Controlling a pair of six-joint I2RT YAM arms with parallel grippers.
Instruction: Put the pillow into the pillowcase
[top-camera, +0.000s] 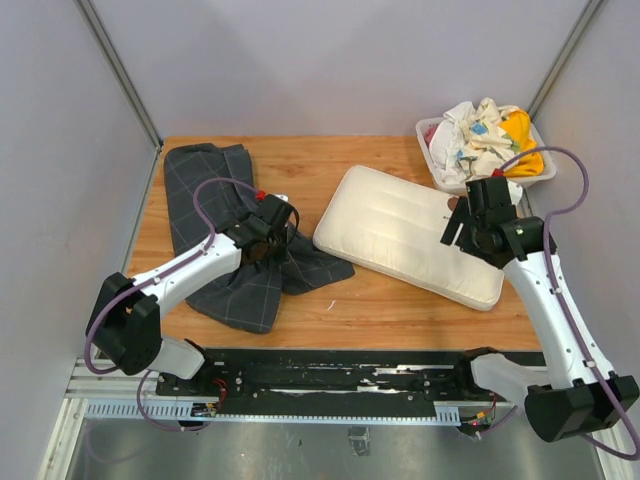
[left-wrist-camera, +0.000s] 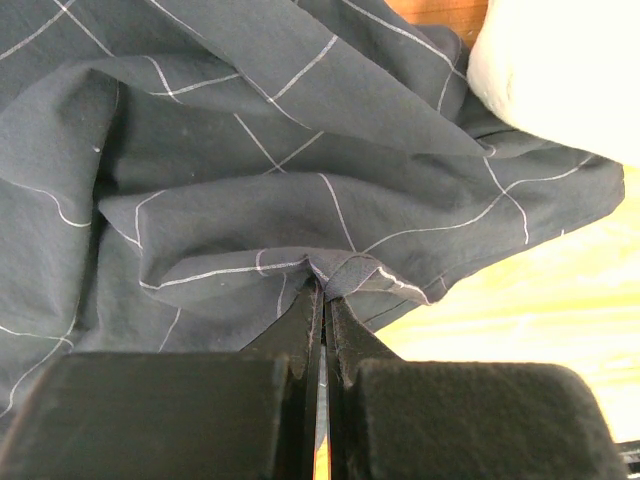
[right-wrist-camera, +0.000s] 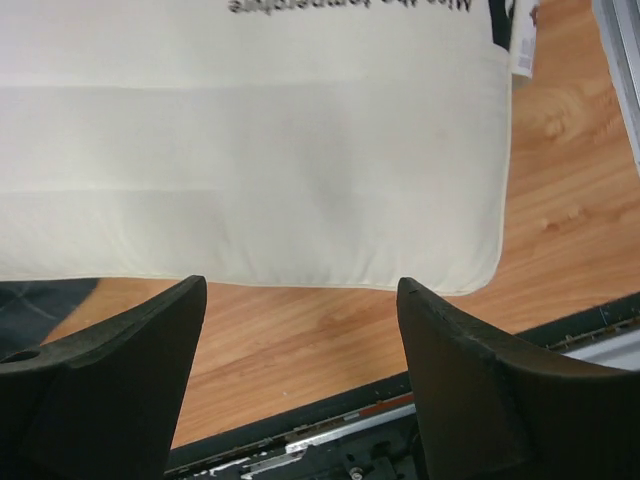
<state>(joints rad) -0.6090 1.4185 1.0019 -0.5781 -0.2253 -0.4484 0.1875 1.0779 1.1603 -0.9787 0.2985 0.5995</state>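
Observation:
The dark grid-patterned pillowcase (top-camera: 225, 235) lies crumpled on the left of the wooden table. My left gripper (top-camera: 262, 245) is shut on a raised fold of the pillowcase (left-wrist-camera: 250, 190), the cloth pinched at the tips of the gripper (left-wrist-camera: 322, 288). The cream pillow (top-camera: 400, 230) lies flat at centre-right, its corner close to the case's edge; that corner of the pillow (left-wrist-camera: 560, 70) shows in the left wrist view. My right gripper (top-camera: 462, 232) hovers over the pillow's right end. In its wrist view the gripper (right-wrist-camera: 302, 285) stands open and holds nothing, just above the edge of the pillow (right-wrist-camera: 250, 160).
A white basket (top-camera: 436, 160) of white, yellow and patterned cloths (top-camera: 487, 132) stands at the back right, just beyond the right gripper. A black rail (top-camera: 330, 375) runs along the table's near edge. Grey walls close in the left, back and right.

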